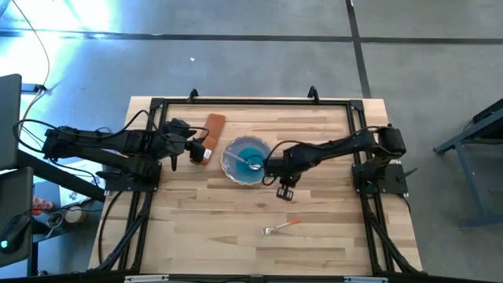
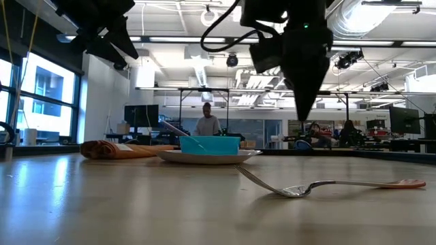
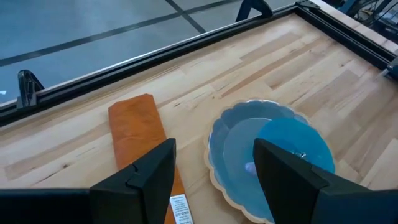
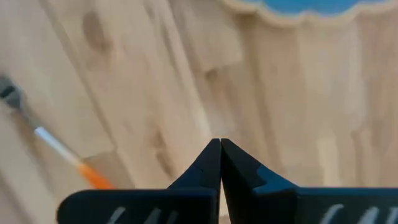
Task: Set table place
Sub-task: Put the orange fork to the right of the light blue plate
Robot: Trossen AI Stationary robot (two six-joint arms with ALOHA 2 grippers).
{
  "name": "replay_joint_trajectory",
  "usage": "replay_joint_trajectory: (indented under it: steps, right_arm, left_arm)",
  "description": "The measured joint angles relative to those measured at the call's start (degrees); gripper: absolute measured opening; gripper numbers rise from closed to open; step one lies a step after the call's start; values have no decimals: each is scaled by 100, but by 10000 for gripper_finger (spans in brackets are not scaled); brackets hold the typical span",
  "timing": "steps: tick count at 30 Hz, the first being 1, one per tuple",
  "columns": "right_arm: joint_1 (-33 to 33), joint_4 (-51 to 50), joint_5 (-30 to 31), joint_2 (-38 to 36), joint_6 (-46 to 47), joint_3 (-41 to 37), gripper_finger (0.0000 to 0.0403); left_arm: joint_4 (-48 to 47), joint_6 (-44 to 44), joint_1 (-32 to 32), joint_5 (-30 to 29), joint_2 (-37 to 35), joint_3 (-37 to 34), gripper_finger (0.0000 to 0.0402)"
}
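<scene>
A scalloped blue plate (image 1: 245, 163) lies on the light-wood table (image 1: 330, 236) with a teal bowl (image 1: 251, 154) on it; a spoon (image 1: 254, 163) rests in the bowl. A folded orange napkin (image 1: 211, 135) lies left of the plate, also in the left wrist view (image 3: 138, 140). A fork with an orange handle (image 1: 280, 227) lies nearer the front edge, also in the low view (image 2: 327, 185). My left gripper (image 3: 214, 165) is open above the napkin's near end, touching nothing. My right gripper (image 4: 220, 152) is shut and empty, above the table just right of the plate.
A black rail frame (image 1: 251, 101) edges the tabletop. Bare wood lies in front of the plate and around the fork. People (image 2: 207, 121) show far off in the room behind the table.
</scene>
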Motion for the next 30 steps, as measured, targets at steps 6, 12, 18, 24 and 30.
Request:
replay_joint_trajectory:
  steps: [6, 12, 18, 24, 30]
  right_arm:
    - [438, -84, -777, 0, 571, 0, 0]
    - [788, 110, -1096, 0, 1111, 0, 0]
    - [1001, 639, -1210, 0, 1607, 0, 1]
    - [1032, 780, -1208, 0, 1609, 0, 25]
    - [1052, 817, -856, 0, 1561, 0, 95]
  left_arm:
    - [-24, 162, 0, 33, 0, 0, 205]
    - [-28, 364, 0, 209, 0, 0, 205]
    - [-26, 518, 0, 368, 0, 0, 205]
    - [-24, 613, 0, 463, 0, 0, 205]
    - [-22, 614, 0, 600, 0, 0, 205]
